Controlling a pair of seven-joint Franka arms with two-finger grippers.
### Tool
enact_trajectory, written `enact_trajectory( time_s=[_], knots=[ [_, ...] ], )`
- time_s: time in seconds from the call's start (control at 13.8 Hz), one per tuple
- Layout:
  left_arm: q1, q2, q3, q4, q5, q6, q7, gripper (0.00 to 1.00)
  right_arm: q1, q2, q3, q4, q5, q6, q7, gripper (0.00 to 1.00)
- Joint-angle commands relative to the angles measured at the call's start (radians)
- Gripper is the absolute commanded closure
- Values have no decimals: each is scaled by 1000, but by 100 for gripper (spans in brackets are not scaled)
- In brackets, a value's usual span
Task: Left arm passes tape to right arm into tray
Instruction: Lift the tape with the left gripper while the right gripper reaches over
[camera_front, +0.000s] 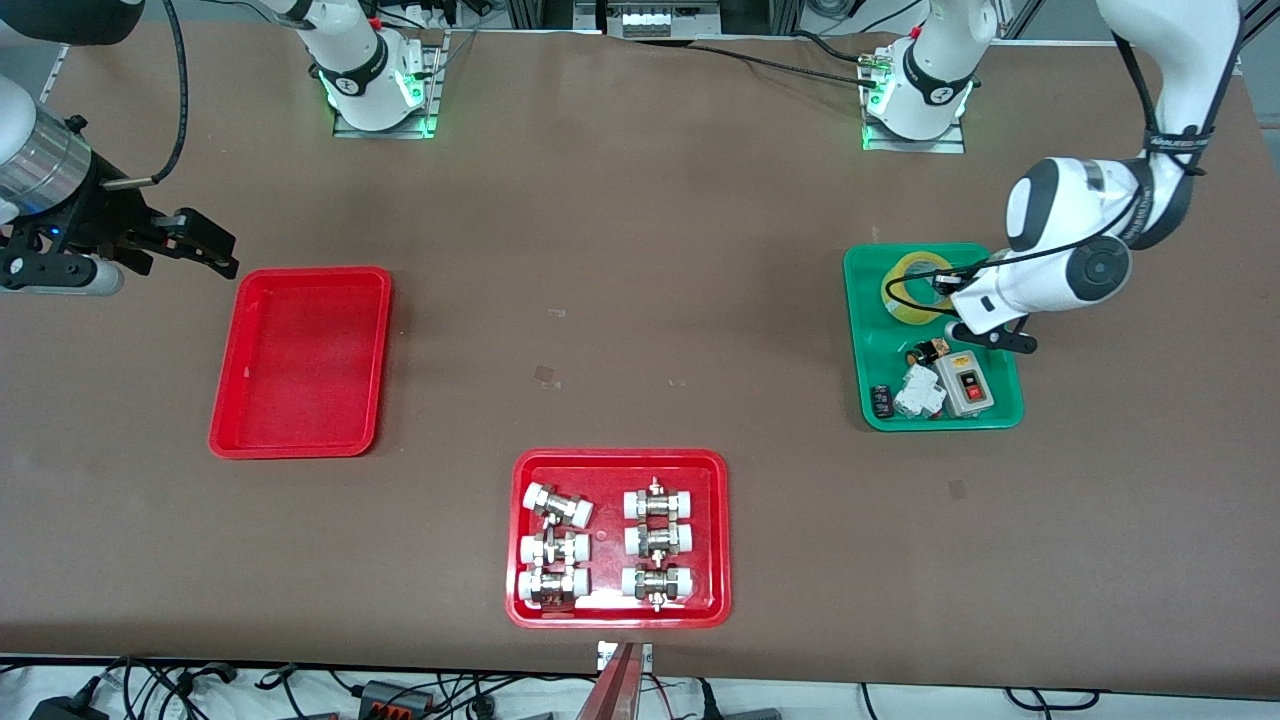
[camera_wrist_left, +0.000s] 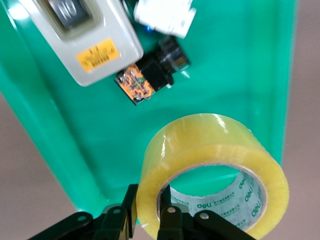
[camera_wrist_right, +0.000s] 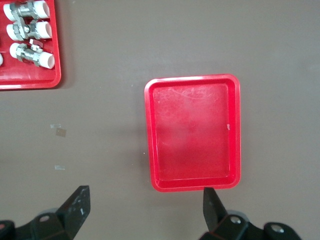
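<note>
The yellow tape (camera_front: 912, 283) roll is held above a green tray (camera_front: 868, 395), at the tray's end farther from the front camera. My left gripper (camera_front: 944, 292) is raised above that tray and shut on the roll's wall. In the left wrist view one black finger is inside the tape (camera_wrist_left: 215, 145) core and the other outside, so the left gripper (camera_wrist_left: 148, 201) pinches the wall. The plain red tray (camera_front: 300, 360) lies empty toward the right arm's end. My right gripper (camera_front: 203, 248) hangs open beside it over bare table, holding nothing. The right wrist view shows the right gripper (camera_wrist_right: 145, 200) and the tray (camera_wrist_right: 192, 135).
The green tray (camera_wrist_left: 65, 150) holds a grey switch box (camera_front: 966, 385) with a red button, a white breaker (camera_front: 918, 392) and a small orange circuit part (camera_wrist_left: 135, 86). A second red tray (camera_front: 620, 612) with several white-capped metal fittings lies near the table's front edge.
</note>
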Motion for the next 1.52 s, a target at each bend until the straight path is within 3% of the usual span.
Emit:
enact_trajectory(
  time_s=[0.0, 0.22, 0.44, 0.58, 0.87, 1.09, 1.31, 1.45],
  knots=[
    [-7, -13, -45, 143, -10, -135, 20, 99, 9, -2, -3, 13, 6, -15, -3, 0],
    [-16, -1, -76, 306, -187, -316, -23, 99, 9, 7, -2, 6, 6, -21, -10, 0],
    [-26, -7, -204, 453, -215, -337, -58, 100, 9, 6, -2, 7, 6, -52, -37, 0],
    [-33, 8, -287, 532, -220, -344, -228, 100, 9, 20, -2, 7, 6, -75, -91, 0],
    [-120, 224, -315, 739, -315, -300, -322, 100, 7, 43, -2, 9, 6, -116, -100, 0],
    [-219, 315, -314, 774, -318, -176, -356, 100, 4, 58, -3, 7, 48, -142, -100, 0],
    [-312, 362, -314, 777, -315, -13, -570, 99, 4, 69, -2, 6, 62, -147, -100, 0],
    [-334, 392, -314, 781, -317, 69, -665, 99, 1, 82, -3, 4, 135, -149, -100, 0]
  ],
)
